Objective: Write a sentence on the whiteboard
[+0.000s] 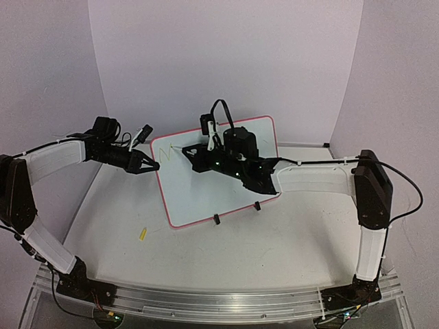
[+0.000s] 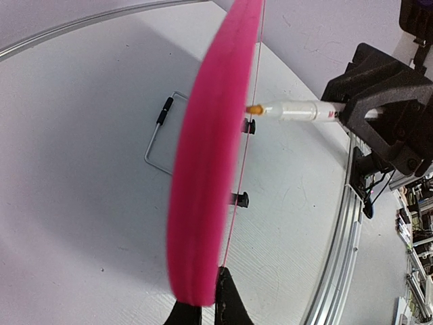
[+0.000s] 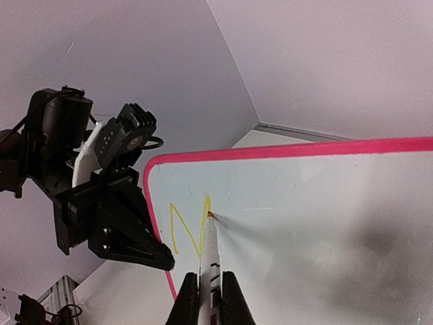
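Note:
The whiteboard (image 1: 199, 195), white with a red-pink rim, stands tilted at the table's middle. My left gripper (image 1: 152, 165) is shut on its left edge, and in the left wrist view my fingers (image 2: 206, 301) pinch the pink rim (image 2: 206, 169). My right gripper (image 1: 195, 153) is shut on a white marker (image 3: 208, 254) whose orange tip touches the board (image 3: 311, 203) near its upper left corner. Of the sentence, only a yellow zigzag stroke (image 3: 184, 230) like the start of an "M" shows; it also shows in the top view (image 1: 163, 149). The marker (image 2: 298, 110) also shows in the left wrist view.
A small yellow cap (image 1: 143, 233) lies on the table left of the board. The board's two black feet (image 1: 215, 219) rest on the table, and a wire stand (image 2: 159, 139) props it behind. Pale walls close the back and sides. An aluminium rail (image 1: 219, 301) runs along the near edge.

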`<action>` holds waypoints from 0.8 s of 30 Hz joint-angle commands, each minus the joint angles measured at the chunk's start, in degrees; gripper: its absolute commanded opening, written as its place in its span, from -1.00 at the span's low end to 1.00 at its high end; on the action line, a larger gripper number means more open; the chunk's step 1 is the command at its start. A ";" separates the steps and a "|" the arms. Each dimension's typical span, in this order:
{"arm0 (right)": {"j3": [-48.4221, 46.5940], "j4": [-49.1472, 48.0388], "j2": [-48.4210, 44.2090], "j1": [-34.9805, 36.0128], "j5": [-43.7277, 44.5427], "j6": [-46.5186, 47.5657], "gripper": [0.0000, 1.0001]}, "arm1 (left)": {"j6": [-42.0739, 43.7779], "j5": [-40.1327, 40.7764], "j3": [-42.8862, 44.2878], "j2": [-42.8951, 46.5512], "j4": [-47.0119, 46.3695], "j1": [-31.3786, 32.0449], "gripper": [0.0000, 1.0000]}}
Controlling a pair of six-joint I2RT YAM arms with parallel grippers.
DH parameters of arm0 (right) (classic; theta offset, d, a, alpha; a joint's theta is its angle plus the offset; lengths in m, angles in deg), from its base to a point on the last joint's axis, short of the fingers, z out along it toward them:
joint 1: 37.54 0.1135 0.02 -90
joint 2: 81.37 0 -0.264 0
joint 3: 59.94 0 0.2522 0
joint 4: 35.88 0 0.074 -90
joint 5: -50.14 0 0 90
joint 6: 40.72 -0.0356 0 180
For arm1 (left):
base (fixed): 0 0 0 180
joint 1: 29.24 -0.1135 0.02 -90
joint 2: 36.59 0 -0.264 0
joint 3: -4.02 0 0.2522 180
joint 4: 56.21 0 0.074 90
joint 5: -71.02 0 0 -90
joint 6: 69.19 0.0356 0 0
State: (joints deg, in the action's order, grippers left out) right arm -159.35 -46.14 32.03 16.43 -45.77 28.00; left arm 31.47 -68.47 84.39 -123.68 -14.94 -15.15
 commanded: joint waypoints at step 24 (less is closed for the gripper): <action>7.40 -0.52 -7.59 -0.53 -3.71 -1.07 -1.00 | 0.74 3.43 -0.51 0.78 0.51 0.31 -1.00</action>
State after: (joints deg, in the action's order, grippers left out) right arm -152.67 -47.01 29.36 16.45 -47.68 26.14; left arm 31.54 -68.34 84.39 -123.68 -14.88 -15.04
